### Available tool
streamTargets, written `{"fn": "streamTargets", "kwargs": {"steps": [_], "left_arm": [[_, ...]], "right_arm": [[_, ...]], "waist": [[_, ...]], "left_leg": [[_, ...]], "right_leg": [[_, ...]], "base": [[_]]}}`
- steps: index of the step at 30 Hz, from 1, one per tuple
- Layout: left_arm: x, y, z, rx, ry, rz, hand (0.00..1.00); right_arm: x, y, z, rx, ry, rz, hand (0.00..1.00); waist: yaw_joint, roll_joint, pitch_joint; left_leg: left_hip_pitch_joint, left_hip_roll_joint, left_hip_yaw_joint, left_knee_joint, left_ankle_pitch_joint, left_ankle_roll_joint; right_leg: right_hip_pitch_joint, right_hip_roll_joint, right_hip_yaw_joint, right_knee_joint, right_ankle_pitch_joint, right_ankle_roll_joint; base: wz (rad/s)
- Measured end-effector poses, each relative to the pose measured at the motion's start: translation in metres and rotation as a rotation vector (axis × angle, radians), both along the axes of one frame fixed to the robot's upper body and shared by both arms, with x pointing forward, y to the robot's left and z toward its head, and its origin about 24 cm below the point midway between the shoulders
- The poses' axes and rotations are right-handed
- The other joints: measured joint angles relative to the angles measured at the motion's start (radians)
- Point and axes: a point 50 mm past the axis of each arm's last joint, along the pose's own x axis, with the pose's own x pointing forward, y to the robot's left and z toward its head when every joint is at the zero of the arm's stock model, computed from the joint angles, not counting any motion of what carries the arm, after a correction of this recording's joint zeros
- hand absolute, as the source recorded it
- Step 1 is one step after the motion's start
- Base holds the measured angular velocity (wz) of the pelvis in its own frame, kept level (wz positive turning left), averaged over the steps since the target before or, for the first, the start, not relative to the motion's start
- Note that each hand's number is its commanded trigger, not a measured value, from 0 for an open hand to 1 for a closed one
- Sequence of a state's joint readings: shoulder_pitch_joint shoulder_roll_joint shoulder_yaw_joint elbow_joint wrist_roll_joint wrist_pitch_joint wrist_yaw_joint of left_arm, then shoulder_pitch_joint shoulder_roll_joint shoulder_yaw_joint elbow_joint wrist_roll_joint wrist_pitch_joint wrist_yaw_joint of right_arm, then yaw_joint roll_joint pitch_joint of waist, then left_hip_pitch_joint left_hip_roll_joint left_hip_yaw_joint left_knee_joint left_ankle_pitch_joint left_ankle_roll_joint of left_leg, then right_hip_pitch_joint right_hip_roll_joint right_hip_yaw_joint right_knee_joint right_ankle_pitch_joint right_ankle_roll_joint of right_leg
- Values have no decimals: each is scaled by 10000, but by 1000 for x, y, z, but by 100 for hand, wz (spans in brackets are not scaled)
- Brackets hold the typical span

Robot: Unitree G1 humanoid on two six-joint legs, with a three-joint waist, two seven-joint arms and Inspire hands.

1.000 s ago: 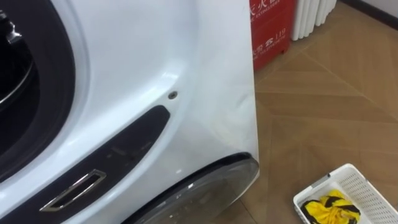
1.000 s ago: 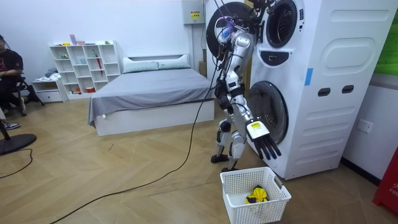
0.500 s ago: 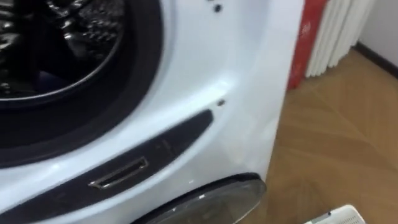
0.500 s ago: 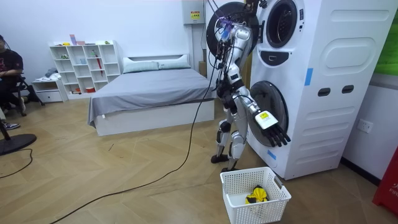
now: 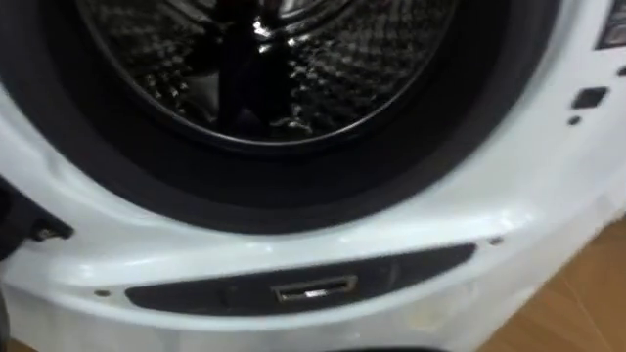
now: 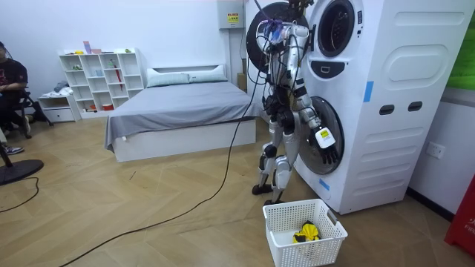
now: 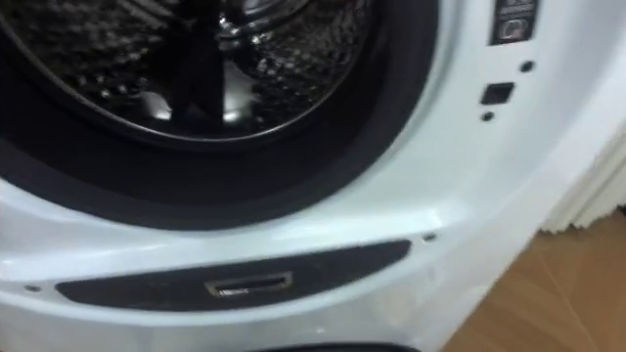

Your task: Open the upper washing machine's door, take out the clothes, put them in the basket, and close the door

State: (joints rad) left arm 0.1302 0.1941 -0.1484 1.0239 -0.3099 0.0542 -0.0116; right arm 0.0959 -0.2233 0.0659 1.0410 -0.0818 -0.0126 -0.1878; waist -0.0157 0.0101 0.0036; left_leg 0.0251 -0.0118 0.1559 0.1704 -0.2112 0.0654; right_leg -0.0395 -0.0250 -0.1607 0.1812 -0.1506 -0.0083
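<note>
Room view: right hand [image 6: 324,143] straight-fingered before washing machine [image 6: 401,96], drum [image 5: 274,68] contents dark, obscure.

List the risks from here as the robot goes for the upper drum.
1. The right hand hangs low by the lower door; raising it could clip the dark seal.
2. The upper drum looks dark, no clothes clearly showing, so a reach may close on nothing.
3. The basket sits near the robot's feet; a step back might knock it.
</note>
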Motion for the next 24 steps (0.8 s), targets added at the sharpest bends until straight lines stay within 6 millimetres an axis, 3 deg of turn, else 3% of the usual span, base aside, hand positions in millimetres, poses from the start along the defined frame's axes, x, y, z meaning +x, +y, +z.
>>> {"fn": "streamTargets", "kwargs": {"steps": [9,13,16,17,24], "left_arm": [[-12,0,-3,375,164,252,0],[-17,1,-3,405,264,380,0],[-24,3,-4,423,414,554,0],[-25,3,-4,433,424,626,0],[-43,10,-4,652,734,1296,0]], "right_arm": [[-22,23,-18,1768,1178,-934,0],[-25,24,-19,2100,1335,-1080,0],[-27,27,-20,2259,1442,-1058,0],[-30,28,-21,2281,1499,-1083,0],[-34,29,-21,2296,1551,-1133,0]], "waist": [[206,-92,79],[236,-149,89],[321,-157,73],[357,-194,30],[485,-185,30]], "left_leg": [[395,-7,-554,-69,-13,-21],[509,9,-654,-89,-50,-77],[743,8,-737,-201,-88,-104],[770,8,-736,-191,-89,-103],[1079,27,-734,-209,-121,-128]], "right_leg": [[711,-8,-499,-301,-29,44],[888,21,-646,-305,-30,38],[1098,80,-615,-305,-40,25],[1111,82,-616,-304,-40,24],[1382,126,-519,-309,-55,10]], "base": [[20],[15],[1],[0],[-3]]}}
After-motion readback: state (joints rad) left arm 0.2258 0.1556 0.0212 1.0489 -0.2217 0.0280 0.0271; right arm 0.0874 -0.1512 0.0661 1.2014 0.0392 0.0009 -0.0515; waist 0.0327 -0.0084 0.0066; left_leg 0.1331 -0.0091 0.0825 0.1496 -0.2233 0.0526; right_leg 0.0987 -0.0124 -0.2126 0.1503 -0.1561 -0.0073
